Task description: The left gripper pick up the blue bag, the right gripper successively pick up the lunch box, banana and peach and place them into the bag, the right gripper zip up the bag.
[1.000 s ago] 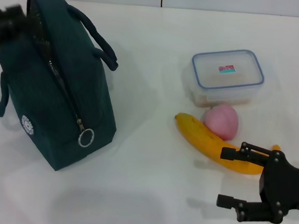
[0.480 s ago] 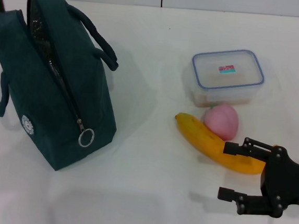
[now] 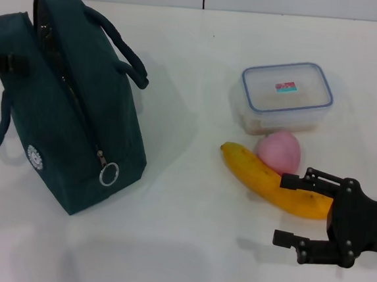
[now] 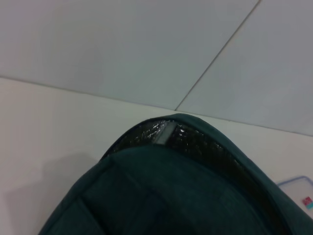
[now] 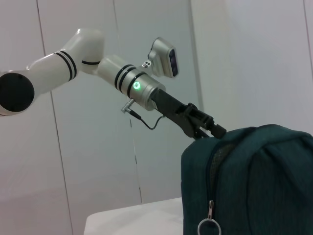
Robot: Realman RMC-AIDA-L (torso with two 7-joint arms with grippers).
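A: State of the right gripper (image 3: 287,211)?

B: Its jaws were spread and held nothing. It hovered low over the white worktop (image 3: 186,246) at the near right. The upper finger lay over the end of the banana (image 3: 271,180); the lower finger was over bare worktop.

A: And the left gripper (image 3: 4,63)?

B: It sat at the upper edge of the blue bag (image 3: 65,117), on the bag's far left side. In the right wrist view the left arm (image 5: 98,68) reached down to the top of the bag, with the dark gripper body at the fabric. Its jaws were spread, not pinching the fabric.

A: Position of the bag?

B: Standing upright at the left of the worktop, zipper partly undone along the top, with foil lining (image 4: 195,142) visible inside. The ring pull (image 3: 109,174) hung at the near end, beside the round white logo (image 3: 36,156).

A: Remaining items?

B: The peach (image 3: 278,153) rested against the banana's far side. The lunch box (image 3: 283,95) stood just beyond the peach, lid on. All three were well apart from the bag.
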